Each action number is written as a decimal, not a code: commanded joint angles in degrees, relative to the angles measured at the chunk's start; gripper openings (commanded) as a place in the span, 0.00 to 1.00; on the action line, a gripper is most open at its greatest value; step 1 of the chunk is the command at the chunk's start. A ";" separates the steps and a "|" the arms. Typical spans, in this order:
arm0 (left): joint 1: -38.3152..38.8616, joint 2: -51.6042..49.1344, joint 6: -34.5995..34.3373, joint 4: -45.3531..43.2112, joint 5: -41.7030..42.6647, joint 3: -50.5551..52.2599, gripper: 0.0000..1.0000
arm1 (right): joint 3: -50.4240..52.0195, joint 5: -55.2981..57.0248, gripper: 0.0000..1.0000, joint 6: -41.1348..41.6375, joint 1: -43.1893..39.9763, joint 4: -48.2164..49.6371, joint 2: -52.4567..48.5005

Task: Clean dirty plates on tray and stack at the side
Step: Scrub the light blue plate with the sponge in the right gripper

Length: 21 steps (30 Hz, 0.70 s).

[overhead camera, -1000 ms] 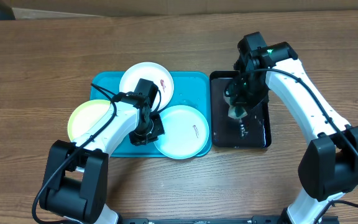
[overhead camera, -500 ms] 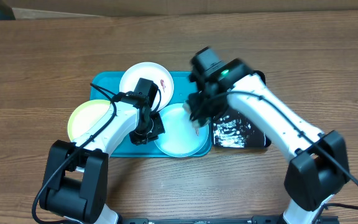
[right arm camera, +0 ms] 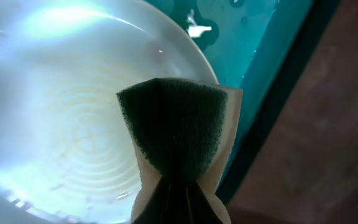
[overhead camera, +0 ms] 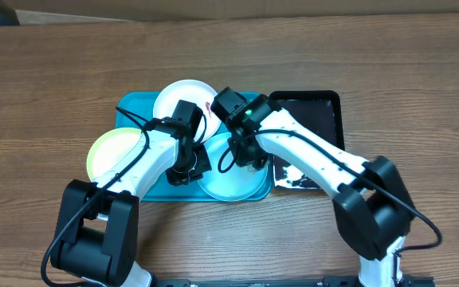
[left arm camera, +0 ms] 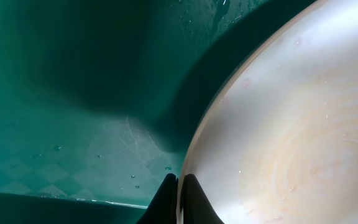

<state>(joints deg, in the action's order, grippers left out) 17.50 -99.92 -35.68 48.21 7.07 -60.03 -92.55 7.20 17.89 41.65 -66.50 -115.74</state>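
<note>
Blue was the big tray point(overhead camera: 131, 108), and the light blue plate point(overhead camera: 228, 182) sat at its near right. Our left gripper point(left arm camera: 179, 194) pinched that plate's left rim, jaws nearly closed. Our right gripper point(right arm camera: 174, 198) squeezed a green sponge point(right arm camera: 174, 127) over the plate's right side. The white plate point(overhead camera: 180, 102) sat far back. The yellow-green plate point(overhead camera: 111, 153) hung over the left edge. A black tray point(overhead camera: 319, 112) lay right.
</note>
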 commanded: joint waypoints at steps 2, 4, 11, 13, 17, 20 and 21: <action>-0.22 -0.17 -0.76 0.59 -1.01 0.37 0.04 | -0.42 1.97 0.04 1.84 -0.09 0.35 -1.79; -0.22 -0.17 -0.76 0.59 -1.03 0.37 0.04 | -0.42 2.25 0.04 3.45 -0.09 0.44 -2.49; -0.22 -0.17 -0.76 0.61 -1.01 0.37 0.04 | -0.39 2.19 0.04 4.98 -0.09 0.50 -4.48; -0.22 -0.17 -0.76 0.59 -1.01 0.37 0.04 | -0.39 2.19 0.04 6.47 -0.09 0.46 -4.63; -0.22 -0.17 -0.76 0.59 -1.01 0.37 0.04 | -0.39 2.21 0.04 7.91 -0.09 0.61 -4.68; -0.22 -0.17 -0.74 0.61 -1.01 0.37 0.04 | 0.17 2.16 0.04 7.96 -0.09 0.90 -4.68; -0.22 -0.17 -0.74 0.61 -1.01 0.37 0.04 | 0.70 2.19 0.04 8.35 -0.09 1.20 -4.68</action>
<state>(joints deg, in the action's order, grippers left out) 17.50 -99.92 -35.70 48.42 7.07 -60.03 -92.55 8.49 24.45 41.65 -65.84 -120.22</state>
